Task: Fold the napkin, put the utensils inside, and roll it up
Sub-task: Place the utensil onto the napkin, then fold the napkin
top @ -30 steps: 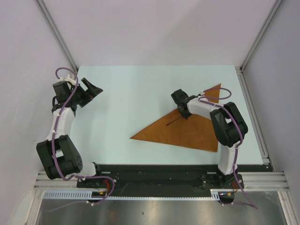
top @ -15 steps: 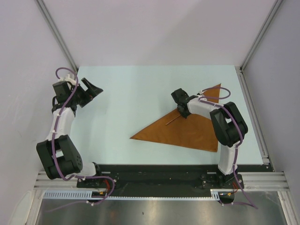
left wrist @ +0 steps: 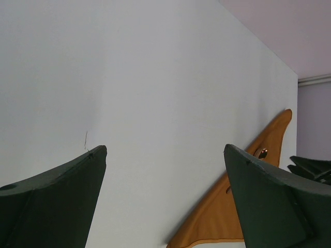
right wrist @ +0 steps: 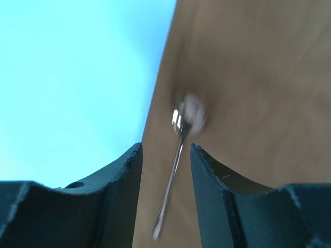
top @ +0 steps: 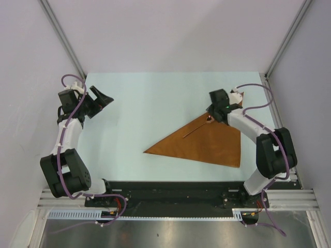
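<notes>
A: Two arms, one napkin (top: 207,147), one spoon (top: 195,129) from above?
B: Yes. The napkin is a flat rust-brown cloth triangle on the pale, smooth desk (top: 155,98). The spoon, thin-handled with a small shiny bowl, lies on the napkin just inside its far-left edge. The right claw (top: 211,114) is up above the bowl; a second ago it was further left along that edge. The left claw (top: 103,94) is well left of the napkin, unmoved.
A: Left wrist?
B: The left claw (left wrist: 164,150) gapes wide over bare desk; the napkin (left wrist: 207,222) lies beyond.
A: Right wrist?
B: The right claw (right wrist: 165,150) has its jaws parted. They are raised well above the blurred spoon (right wrist: 178,142), which lies on the napkin (right wrist: 248,77) beside its edge.
</notes>
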Motion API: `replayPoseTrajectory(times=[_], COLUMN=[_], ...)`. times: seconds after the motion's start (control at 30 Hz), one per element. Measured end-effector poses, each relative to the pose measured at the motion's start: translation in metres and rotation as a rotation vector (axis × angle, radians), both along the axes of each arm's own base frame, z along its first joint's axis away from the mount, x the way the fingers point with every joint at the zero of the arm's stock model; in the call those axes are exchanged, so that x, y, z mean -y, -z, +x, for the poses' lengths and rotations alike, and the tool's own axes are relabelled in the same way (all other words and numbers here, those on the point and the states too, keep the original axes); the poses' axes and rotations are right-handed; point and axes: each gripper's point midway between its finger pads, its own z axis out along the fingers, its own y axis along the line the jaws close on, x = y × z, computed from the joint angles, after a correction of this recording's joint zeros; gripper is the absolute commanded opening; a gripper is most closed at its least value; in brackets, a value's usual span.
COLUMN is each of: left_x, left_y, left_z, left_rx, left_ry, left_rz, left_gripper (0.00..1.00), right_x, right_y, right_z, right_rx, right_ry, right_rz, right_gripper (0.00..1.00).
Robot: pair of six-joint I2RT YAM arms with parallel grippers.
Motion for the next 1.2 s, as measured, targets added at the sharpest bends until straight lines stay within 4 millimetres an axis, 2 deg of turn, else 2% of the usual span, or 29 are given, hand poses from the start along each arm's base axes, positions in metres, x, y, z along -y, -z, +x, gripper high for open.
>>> replayPoseTrajectory(times=[0.1, 0.2, 0.3, 0.4, 0.53, 0.6, 0.8, 0.93, 1.07, 1.2], left_x=[0.0, 0.0, 0.0, 0.0, -0.001, -0.001, -0.004, -0.006, -0.008, -0.009], left_y=[0.0, 0.0, -0.001, -0.001, 0.0, 0.0, 0.002, 0.005, 0.007, 0.009], left_z=[0.0, 0.0, 0.0, 0.001, 0.001, 0.001, 0.001, 0.0, -0.001, -0.002], left_rx=[0.0, 0.001, 0.005, 0.01, 0.011, 0.012, 0.004, -0.003, -0.011, -0.019], left_ry=[0.0, 0.001, 0.002, 0.003, 0.002, 0.004, -0.008, -0.011, -0.019, -0.023], left_rz=[0.0, 0.001, 0.002, 0.004, 0.008, 0.014, 0.03, 0.041, 0.056, 0.063], left_gripper=[1.0, 1.0, 1.0, 1.0, 1.0, 1.0, 0.99, 1.0, 0.99, 1.0], right_x=[0.043, 0.088, 0.133, 0.172, 0.188, 0.192, 0.217, 0.233, 0.236, 0.233], right_y=[-0.02, -0.023, -0.012, 0.017, 0.056, 0.064, 0.062, 0.06, 0.058, 0.057], right_z=[0.019, 0.036, 0.051, 0.06, 0.074, 0.084, 0.12, 0.151, 0.175, 0.185], right_rx=[0.045, 0.067, 0.081, 0.054, 0.006, 0.016, 0.108, 0.163, 0.214, 0.254], right_ry=[-0.036, -0.079, -0.129, -0.159, -0.216, -0.232, -0.212, -0.213, -0.242, -0.265], right_rz=[-0.047, -0.043, 0.01, 0.039, 0.093, 0.125, 0.154, 0.154, 0.161, 0.194], right_gripper=[0.48, 0.48, 0.48, 0.49, 0.5, 0.5, 0.51, 0.53, 0.56, 0.57])
